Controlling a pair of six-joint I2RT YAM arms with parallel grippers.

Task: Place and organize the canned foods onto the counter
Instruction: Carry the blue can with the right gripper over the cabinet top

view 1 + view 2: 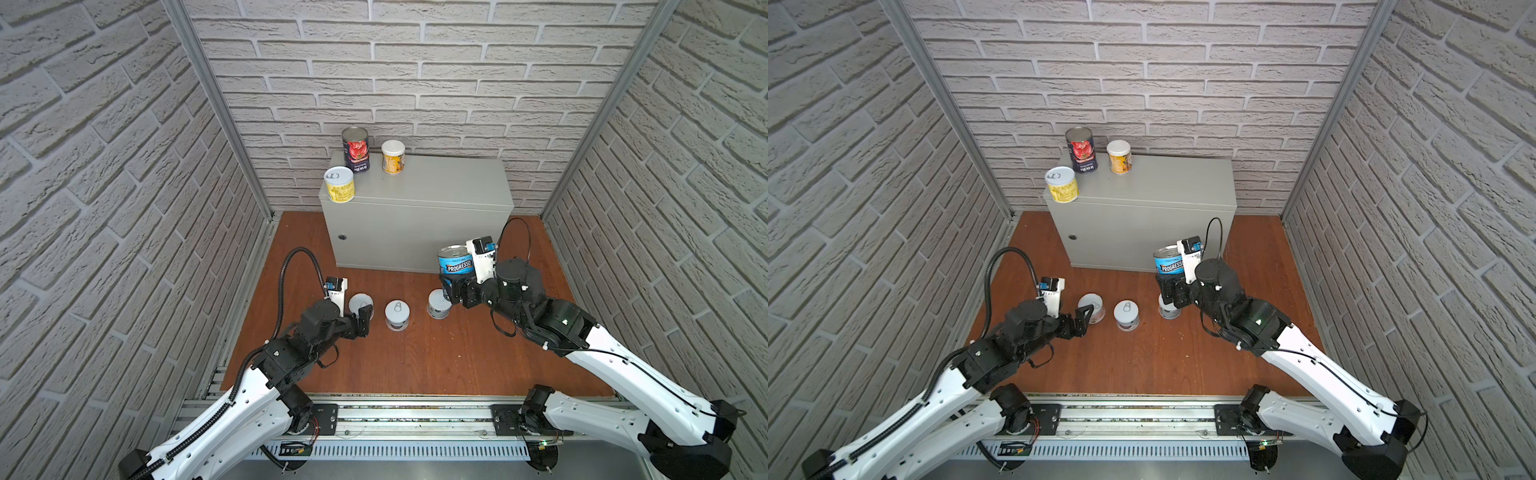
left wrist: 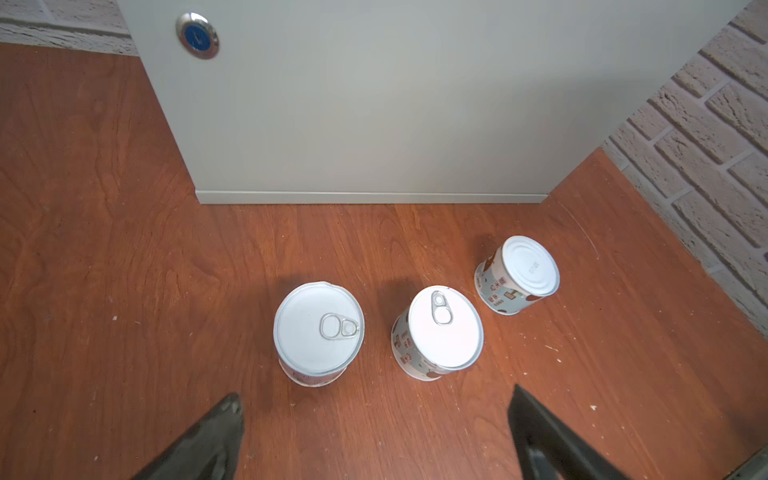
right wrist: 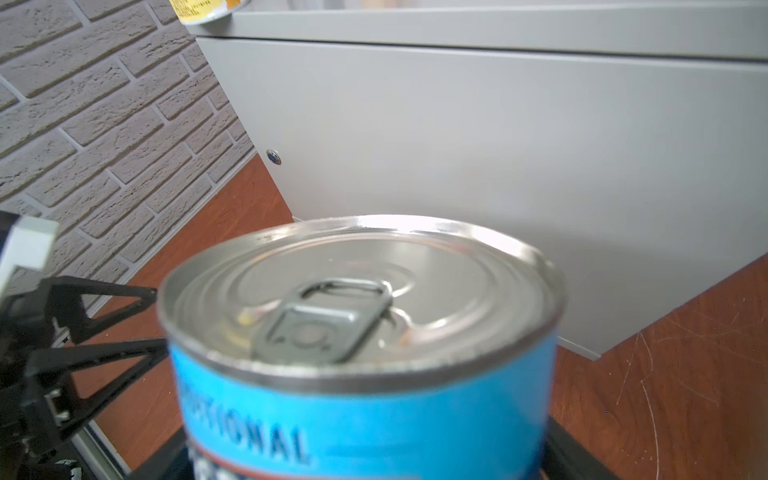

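My right gripper (image 1: 452,291) clamps the blue Progresso can (image 1: 456,262) above the floor (image 1: 415,357), before the counter (image 1: 436,183). My left gripper (image 2: 376,419) gapes empty, near the leftmost white can (image 2: 318,332).

i see grey faux-brick walls (image 1: 457,62) on three sides, reddish-brown wooden floor (image 1: 415,357), aluminium corner posts (image 1: 222,108), soft even light

The right tool (image 1: 1172,284) grips the blue Progresso can (image 1: 1170,262) upright before the table (image 1: 1175,183). On the tabletop a tomato can (image 1: 1081,151) stands at 11 o'clock, a yellow can (image 1: 1119,157) at its 3 o'clock and a second yellow can (image 1: 1062,185) at its 7 o'clock. On the floor (image 1: 1142,365) stand the left white can (image 1: 1096,305), the middle white can (image 1: 1126,314) and the right white can (image 1: 1169,311). The left tool (image 1: 1081,322), jaws spread, sits at the left white can's 8 o'clock.
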